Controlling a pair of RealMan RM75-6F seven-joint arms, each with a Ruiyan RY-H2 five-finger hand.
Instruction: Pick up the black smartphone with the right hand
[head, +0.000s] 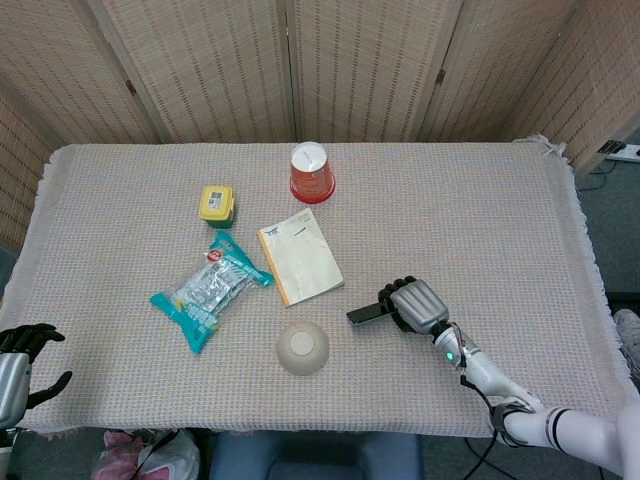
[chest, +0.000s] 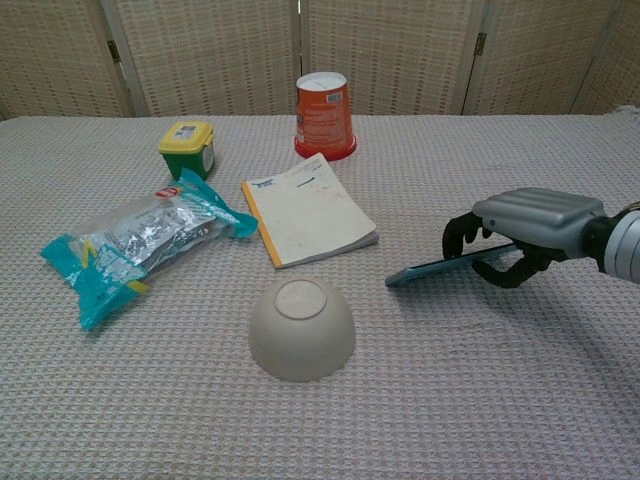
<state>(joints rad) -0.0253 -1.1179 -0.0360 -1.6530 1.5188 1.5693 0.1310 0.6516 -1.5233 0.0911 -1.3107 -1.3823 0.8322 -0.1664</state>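
At the near left corner, the left robot hand (head: 15, 365) is hovering over the table (head: 500, 200), its dark fingers spread apart and holding nothing. An upturned beige bowl (chest: 301, 327) is sitting closest on the woven cloth. To its right, the right robot hand (chest: 520, 232) is gripping the black smartphone (chest: 445, 267), fingers curling over the top and thumb tucking under; the phone is tilting, its held end raised and its free left end dipping toward the cloth, whether touching it I cannot tell. Left of the bowl, a teal snack packet (chest: 135, 245) is lying flat, and beside it a notebook (chest: 308, 208) with a yellow spine is resting just behind the bowl. Further back, a small yellow-lidded container (chest: 187, 146) is standing near the packet's far end, and an orange cup (chest: 324, 115) is sitting upside down behind the notebook.
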